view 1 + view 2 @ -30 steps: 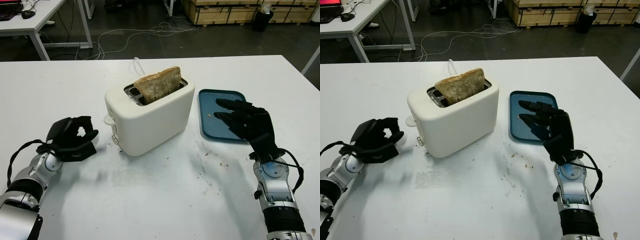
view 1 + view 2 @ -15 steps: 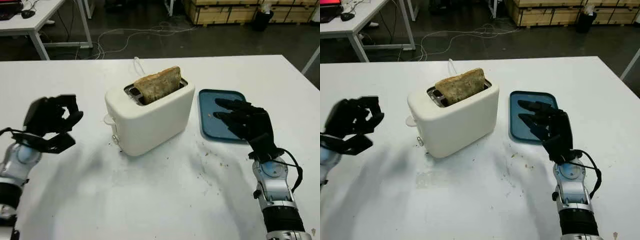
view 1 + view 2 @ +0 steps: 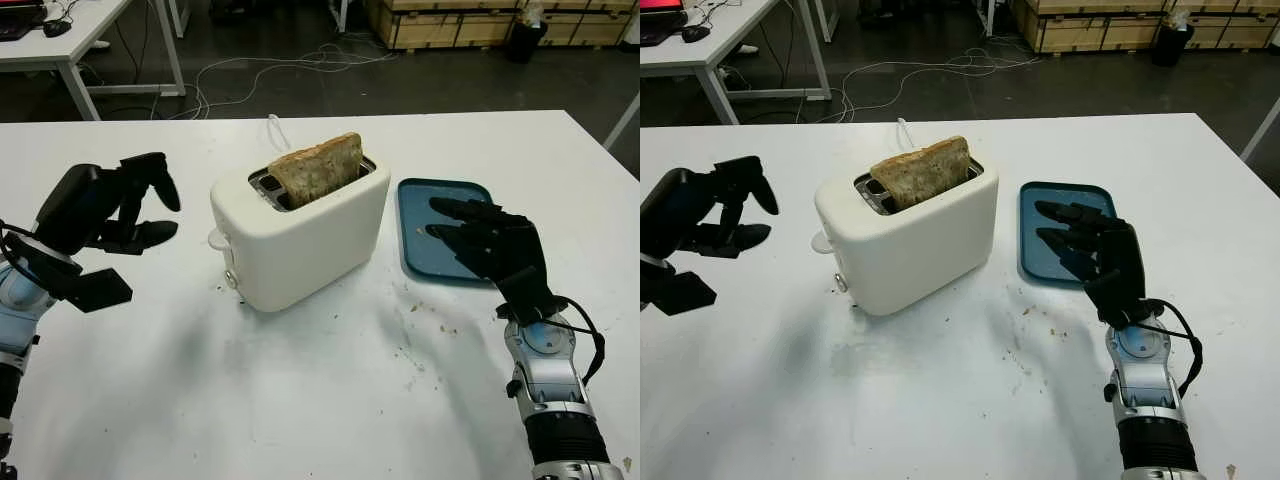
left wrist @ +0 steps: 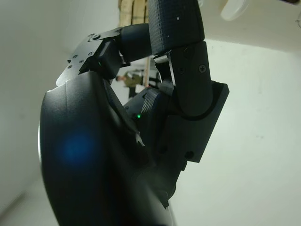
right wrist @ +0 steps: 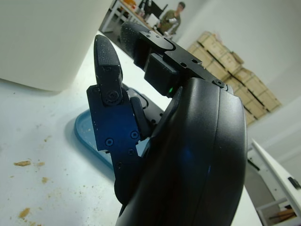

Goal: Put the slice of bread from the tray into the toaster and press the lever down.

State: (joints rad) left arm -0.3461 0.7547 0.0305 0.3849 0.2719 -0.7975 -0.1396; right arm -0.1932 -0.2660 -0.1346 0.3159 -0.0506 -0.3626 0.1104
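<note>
A white toaster (image 3: 300,235) stands mid-table with a browned bread slice (image 3: 317,168) sticking up out of its slot. Its white lever (image 3: 218,240) juts from the end that faces left. My left hand (image 3: 165,215) hangs in the air to the left of that end, open, a hand's width from the lever and holding nothing. The blue tray (image 3: 425,215) lies to the right of the toaster, with nothing but crumbs on it. My right hand (image 3: 470,228) hovers open over the tray's near right part; its wrist view shows the tray (image 5: 89,136) and the toaster's wall (image 5: 42,37).
Crumbs (image 3: 425,320) dot the white table (image 3: 300,400) in front of the tray. The toaster's cord (image 3: 272,125) runs off the far edge. Beyond lie floor cables, another table (image 3: 80,40) and wooden crates (image 3: 450,25). A person (image 5: 173,14) stands far off.
My left hand rose from the table surface near the toaster's lever end, swung out left, and now hangs higher with its fingers toward the toaster. The right hand and the bread stayed put.
</note>
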